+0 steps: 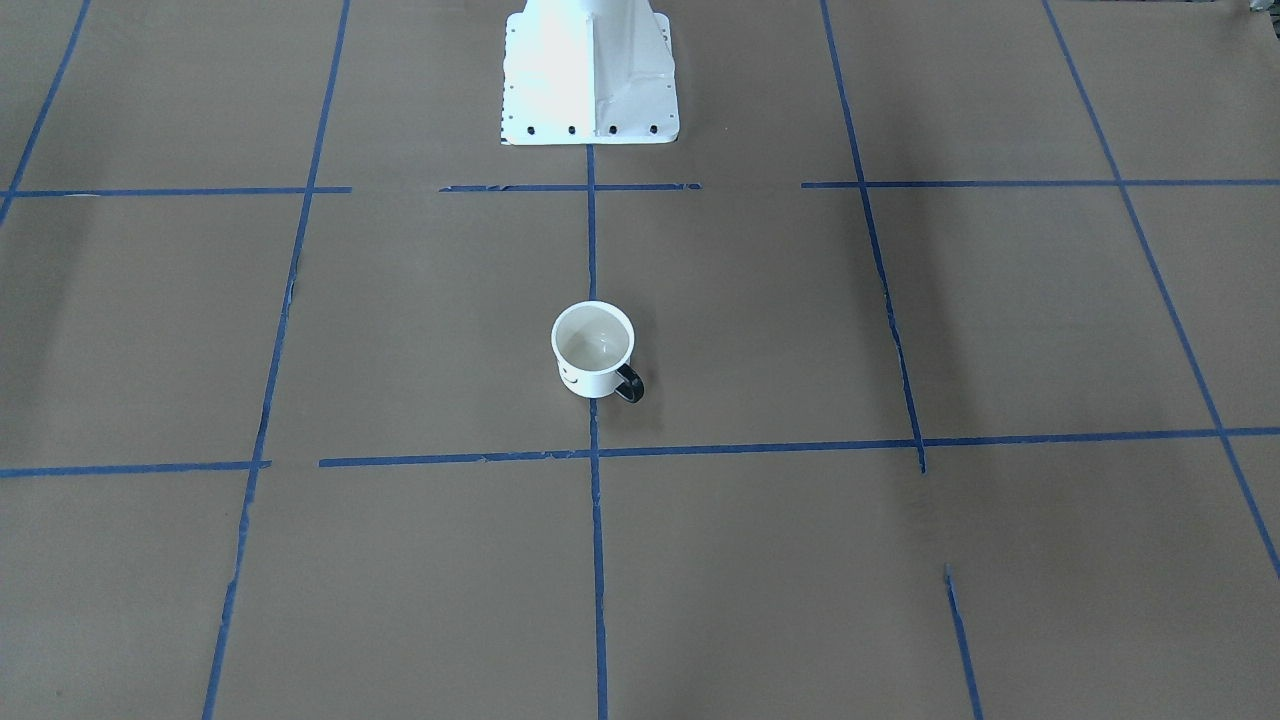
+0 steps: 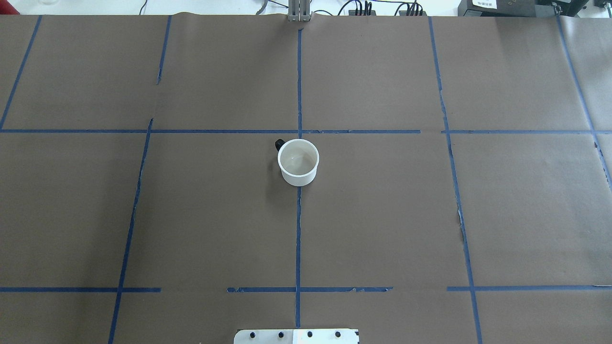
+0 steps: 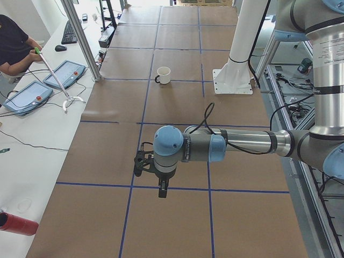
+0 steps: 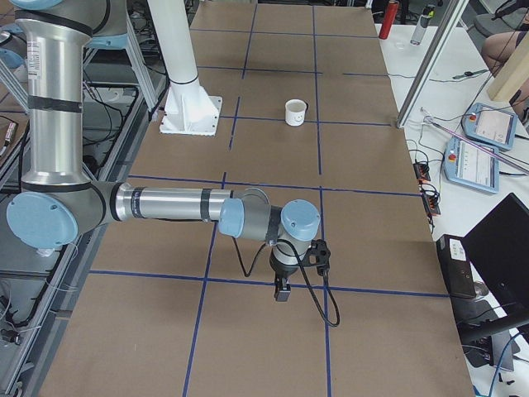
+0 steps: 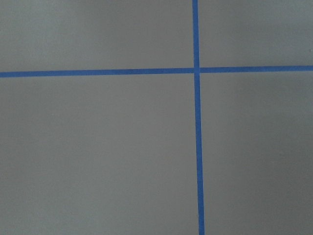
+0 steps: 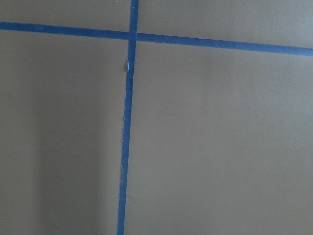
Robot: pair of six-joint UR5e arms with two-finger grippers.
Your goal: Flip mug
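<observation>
The mug (image 1: 592, 350), a smooth white cylinder with a black loop handle, stands mouth-up on matte brown paper (image 2: 382, 215), in front of the flared white pedestal base (image 1: 590, 80). The left gripper (image 3: 161, 185) and the right gripper (image 4: 283, 285) hang well away from that base. I cannot tell whether either is parted or closed.

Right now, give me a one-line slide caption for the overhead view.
Upright white mug, mouth up, black handle toward the far left, sitting on the central blue tape line of the table.

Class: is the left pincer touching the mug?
Apart. The exterior left view shows the left pincer far from the mug, bare table between them.
</observation>
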